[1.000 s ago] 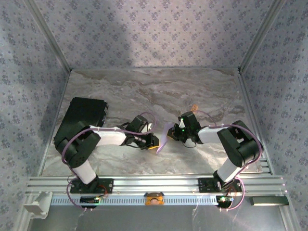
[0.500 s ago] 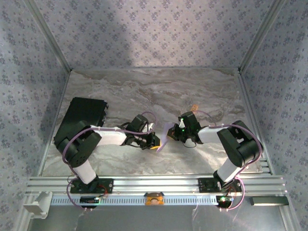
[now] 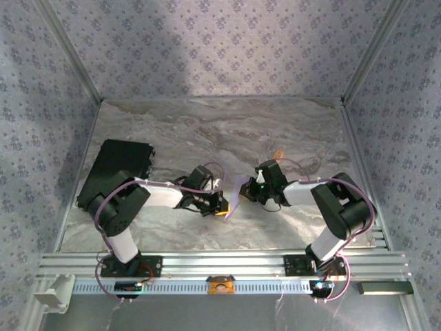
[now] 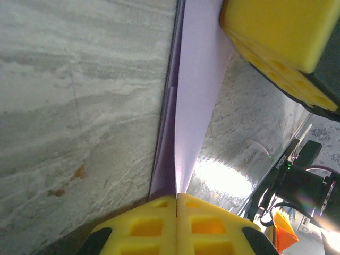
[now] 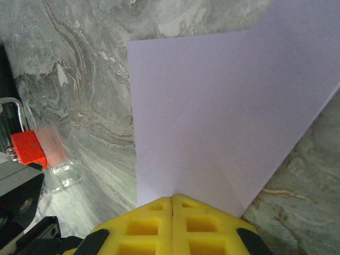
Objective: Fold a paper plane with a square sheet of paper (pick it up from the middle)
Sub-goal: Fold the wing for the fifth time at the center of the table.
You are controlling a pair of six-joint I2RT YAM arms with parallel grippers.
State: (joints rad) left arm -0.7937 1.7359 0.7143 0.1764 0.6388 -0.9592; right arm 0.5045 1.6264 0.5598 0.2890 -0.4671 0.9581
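The square sheet of paper (image 3: 235, 192) is pale lavender, folded and creased, and hangs upright between the two arms at the middle of the table. My left gripper (image 3: 222, 204) is shut on its near left edge. In the left wrist view the yellow pads (image 4: 177, 199) meet on the sheet (image 4: 196, 95), which is seen edge-on in two layers. My right gripper (image 3: 250, 192) is shut on the sheet's right side. Its pads (image 5: 172, 199) pinch the broad sheet (image 5: 223, 106), which carries diagonal creases. A slim paper plane shape is not visible.
A black rectangular pad (image 3: 117, 169) lies at the left under the left arm's elbow. A small orange-red object (image 3: 278, 153) sits behind the right gripper on the marble table (image 3: 207, 131). Patterned walls enclose three sides. An aluminium rail (image 3: 220, 263) runs along the near edge.
My left gripper has closed on the sheet's edge and shifted slightly. The right gripper has kept its hold, and the sheet has barely moved.
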